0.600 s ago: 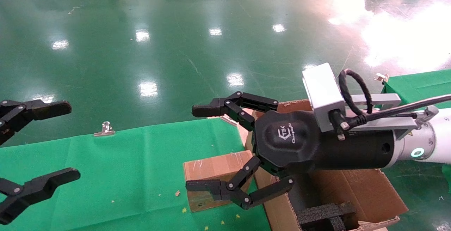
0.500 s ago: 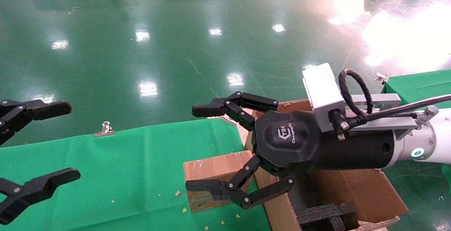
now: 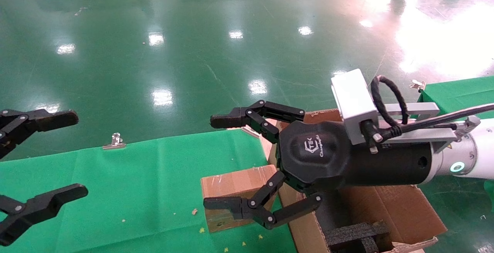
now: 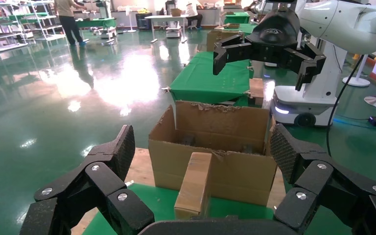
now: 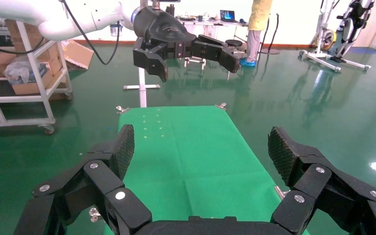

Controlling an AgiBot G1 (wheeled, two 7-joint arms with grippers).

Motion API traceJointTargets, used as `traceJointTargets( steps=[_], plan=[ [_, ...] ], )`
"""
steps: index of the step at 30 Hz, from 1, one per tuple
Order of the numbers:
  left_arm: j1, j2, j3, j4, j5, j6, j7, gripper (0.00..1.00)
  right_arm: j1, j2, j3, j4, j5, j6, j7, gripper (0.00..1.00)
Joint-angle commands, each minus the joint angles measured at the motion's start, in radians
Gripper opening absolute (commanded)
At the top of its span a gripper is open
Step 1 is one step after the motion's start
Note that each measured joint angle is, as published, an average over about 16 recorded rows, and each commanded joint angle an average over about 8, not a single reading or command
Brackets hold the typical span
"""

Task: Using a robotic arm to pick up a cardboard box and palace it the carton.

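Green shiny floor (image 3: 193, 52) fills the room, w/ bright light spots on it. Up close is a worktop (image 3: 135, 191) under a green cloth, and the cloth is held down by a small metal clip (image 3: 114, 141) at the far edge so it won't slide.

On the cloth lies the cardboard box (image 3: 231, 197), small, brown, taped shut. It sits right beside the carton (image 3: 389, 210), touching or almost touching its near wall, so the trip into it is short. The carton is big, its flaps stand open, and black foam (image 3: 357, 235) sits inside, prob. to cushion what goes in.

The robotic arm (image 3: 469, 160) on the right side reaches across over the carton. Its right pincer (image 3: 239, 164) is spread wide, one finger up high, the others low, just in front of the box in the head view. It holds nothing. From the left wrist view it hangs up in the air above the carton, not down at the box yet. Wide fingers make sense: the box must fit between them before they close.

The left pincer (image 3: 38, 160) is at the left edge of the worktop, also wide and empty, well apart from the box. It looks parked, out of the way.

Pick-up step not yet done; the box is outside the carton.
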Motion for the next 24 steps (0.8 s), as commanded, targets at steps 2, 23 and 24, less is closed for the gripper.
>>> traceJointTargets(
  steps=[2,23,24],
  plan=[
    [0.0,0.0,0.0,0.0,0.0,0.0,0.0,0.0,0.0,0.0,0.0,0.0,0.0,0.0,0.0,1.0],
    [0.0,0.0,0.0,0.0,0.0,0.0,0.0,0.0,0.237,-0.021,-0.204,-0.025,-0.256,-0.096,0.063,1.0],
    [0.0,0.0,0.0,0.0,0.0,0.0,0.0,0.0,0.26,-0.026,-0.231,-0.032,-0.277,-0.098,0.069,1.0]
  ],
)
